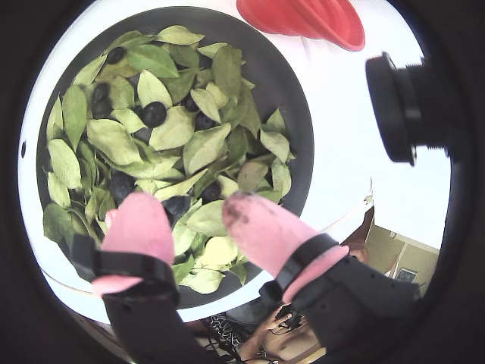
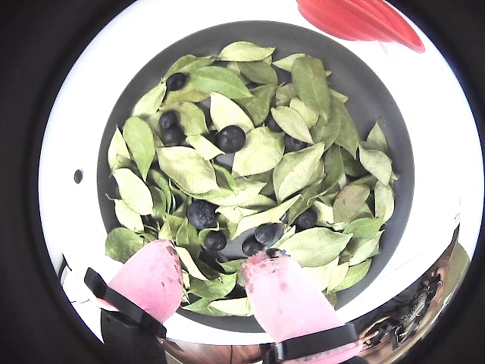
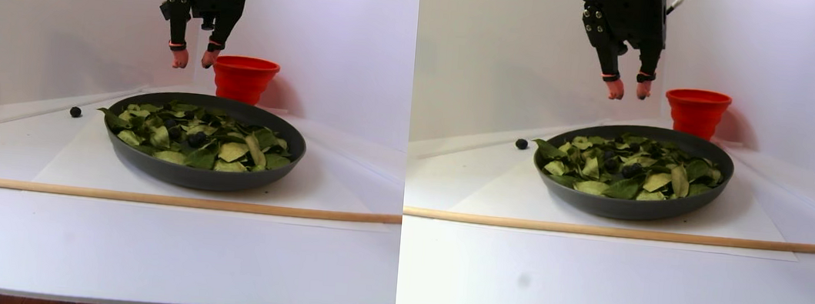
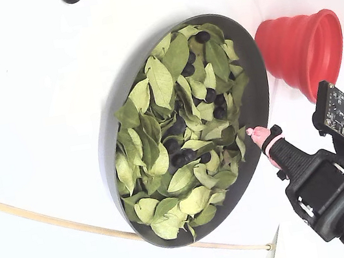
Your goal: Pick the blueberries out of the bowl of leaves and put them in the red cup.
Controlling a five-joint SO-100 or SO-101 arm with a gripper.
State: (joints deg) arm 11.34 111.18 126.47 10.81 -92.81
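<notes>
My gripper point(image 1: 189, 220) hangs above the far rim of the bowl of leaves point(image 3: 144, 158), pink fingertips point(image 2: 151, 273) parted and holding nothing. The blueberries point(image 2: 231, 138) lie scattered among the leaves; the red cup point(image 4: 303, 49) stands just beside the bowl.

- Leaves point(image 2: 258, 152) half bury several blueberries point(image 2: 231, 138).
- In both wrist views the top edge cuts off the red cup point(image 1: 307, 19).
- In the front view both pink fingertips show.
</notes>
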